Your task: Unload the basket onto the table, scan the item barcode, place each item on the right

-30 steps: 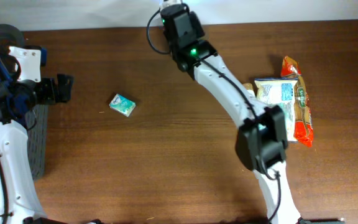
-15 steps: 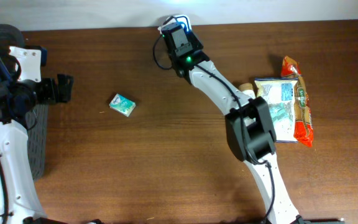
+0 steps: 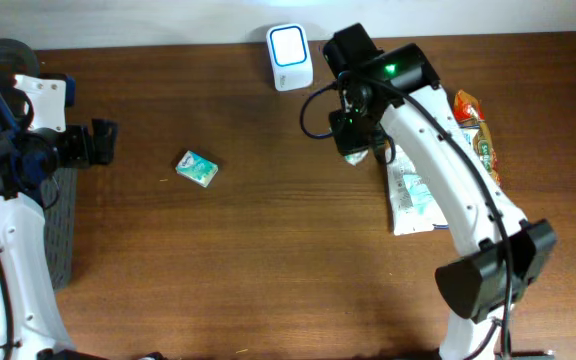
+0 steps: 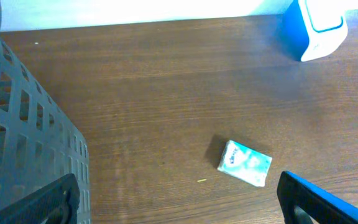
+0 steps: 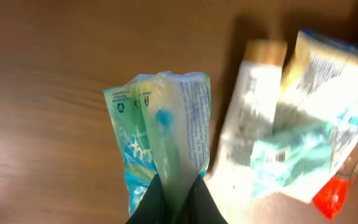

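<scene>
The packet (image 5: 165,127) is clamped between the closed fingers of the right gripper (image 5: 173,198), over the far right part of the table (image 3: 268,250). In the overhead view only a small green edge (image 3: 357,158) shows under the gripper (image 3: 356,150).

- Surroundings: the scanner (image 3: 290,44) stands at the far edge, left of the packet and apart from it, with bare wood between them. A white pouch (image 3: 413,190) lies just right of the packet; an orange bag (image 3: 476,135) lies beyond the pouch.
- Axis: in the right wrist view the long axis runs straight away from the fingertips, free end outward.
- Appearance: translucent film, green and blue print, folded lengthwise and creased.

The left gripper (image 3: 103,142) has its fingers wide apart, holding nothing, beside a dark basket (image 4: 17,137). A small box (image 4: 245,163) lies flat to its right.
</scene>
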Robot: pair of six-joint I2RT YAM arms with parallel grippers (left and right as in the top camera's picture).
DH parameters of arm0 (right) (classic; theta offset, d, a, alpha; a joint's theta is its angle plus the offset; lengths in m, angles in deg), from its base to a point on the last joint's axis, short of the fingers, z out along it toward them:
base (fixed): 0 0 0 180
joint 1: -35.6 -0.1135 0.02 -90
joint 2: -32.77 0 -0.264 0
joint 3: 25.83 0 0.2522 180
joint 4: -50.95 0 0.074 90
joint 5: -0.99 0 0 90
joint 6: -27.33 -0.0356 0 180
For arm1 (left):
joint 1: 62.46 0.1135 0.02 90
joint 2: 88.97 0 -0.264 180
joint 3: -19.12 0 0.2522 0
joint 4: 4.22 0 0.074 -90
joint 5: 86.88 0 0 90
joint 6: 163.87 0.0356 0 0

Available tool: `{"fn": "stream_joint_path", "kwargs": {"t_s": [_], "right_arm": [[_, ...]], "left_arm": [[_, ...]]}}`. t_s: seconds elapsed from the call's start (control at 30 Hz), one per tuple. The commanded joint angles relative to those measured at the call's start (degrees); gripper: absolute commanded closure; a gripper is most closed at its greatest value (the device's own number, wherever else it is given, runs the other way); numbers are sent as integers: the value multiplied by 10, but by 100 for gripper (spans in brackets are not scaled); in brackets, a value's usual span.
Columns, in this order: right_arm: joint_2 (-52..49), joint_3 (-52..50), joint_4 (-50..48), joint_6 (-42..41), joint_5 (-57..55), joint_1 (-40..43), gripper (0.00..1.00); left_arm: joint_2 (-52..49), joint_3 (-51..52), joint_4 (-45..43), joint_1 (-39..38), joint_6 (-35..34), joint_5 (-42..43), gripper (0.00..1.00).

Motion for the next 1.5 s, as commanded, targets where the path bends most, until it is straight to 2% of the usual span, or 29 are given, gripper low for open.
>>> {"fn": "stream_joint_path", "kwargs": {"t_s": [0.0,0.13,0.17,0.3,0.43,0.47,0.53,0.57,0.63,0.7,0.77,0.87,1.0,1.1,1.17,1.33,1.47], "right_arm": [[-7,-92,-12,-20,3,34,96],[-7,-175,-54,-36,3,81,96],[-7,-177,-82,-61,8,108,96],[-7,-177,-127,-71,49,202,96],[-7,-177,-134,-71,63,255,95],[-7,-177,-134,-71,62,257,90],[-7,-177,-134,-71,61,257,69],[-7,-177,-136,-71,61,257,64],[-7,-175,-145,-51,63,257,57],[-7,-120,-112,3,113,256,51],[-7,-26,-74,42,181,236,49],[-7,27,-92,46,253,166,47],[-29,3,-215,-30,269,27,46],[-97,3,-329,-34,271,-75,42],[-149,3,-384,-34,271,-115,41],[-261,3,-477,-13,272,-165,37],[-275,3,-542,34,265,-178,36]], "left_arm": [[2,1,-1,2,7,6,1],[2,1,-1,2,7,6,1],[2,1,-1,2,7,6,1],[2,1,-1,2,7,6,1],[2,1,-1,2,7,6,1],[2,1,-1,2,7,6,1],[2,1,-1,2,7,6,1],[2,1,-1,2,7,6,1],[2,1,-1,2,7,6,1],[2,1,-1,2,7,6,1],[2,1,-1,2,7,6,1],[2,1,-1,2,7,6,1],[2,1,-1,2,7,6,1],[2,1,-1,2,7,6,1],[2,1,-1,2,7,6,1],[2,1,-1,2,7,6,1],[2,1,-1,2,7,6,1]]}}
